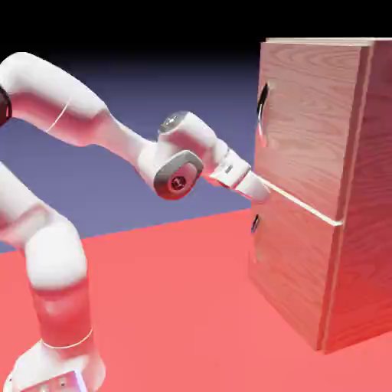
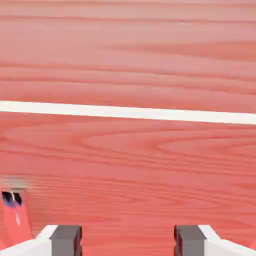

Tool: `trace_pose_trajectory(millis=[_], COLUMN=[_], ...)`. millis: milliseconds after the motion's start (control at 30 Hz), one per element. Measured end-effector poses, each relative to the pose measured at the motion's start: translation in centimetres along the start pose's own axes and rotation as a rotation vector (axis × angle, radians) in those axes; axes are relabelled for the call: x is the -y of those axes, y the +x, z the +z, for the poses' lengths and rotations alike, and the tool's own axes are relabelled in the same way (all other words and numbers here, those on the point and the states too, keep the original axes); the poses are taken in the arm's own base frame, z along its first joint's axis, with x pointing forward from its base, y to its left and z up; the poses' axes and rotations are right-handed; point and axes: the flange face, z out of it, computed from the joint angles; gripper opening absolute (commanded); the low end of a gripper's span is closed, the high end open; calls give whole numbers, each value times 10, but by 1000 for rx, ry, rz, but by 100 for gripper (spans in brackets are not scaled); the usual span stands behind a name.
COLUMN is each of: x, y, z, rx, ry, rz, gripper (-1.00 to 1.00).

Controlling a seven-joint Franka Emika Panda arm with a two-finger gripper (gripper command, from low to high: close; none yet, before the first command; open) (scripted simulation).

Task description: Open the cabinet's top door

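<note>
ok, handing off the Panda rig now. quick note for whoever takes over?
Gripper: open, nothing between the fingers, right up against the cabinet front at the pale seam between the two doors.
Top door: looks shut, flush with the front. Its long dark bar handle sits well above the gripper in the exterior view, untouched.
Lower door: looks shut, small dark handle just below the gripper.
Done: approach to the cabinet face only.
Left: raise the gripper to the bar handle, close on it, pull the top door open.
</note>
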Motion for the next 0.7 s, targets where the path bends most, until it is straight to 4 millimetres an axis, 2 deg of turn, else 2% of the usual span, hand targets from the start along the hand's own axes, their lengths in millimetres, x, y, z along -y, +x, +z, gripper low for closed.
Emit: trace_pose_trajectory(millis=[367,700], x=[20,35], y=[38,52], z=[-40,-72], rx=[-73,-74], ry=[137,298], rz=[569,1062], gripper=[0,0])
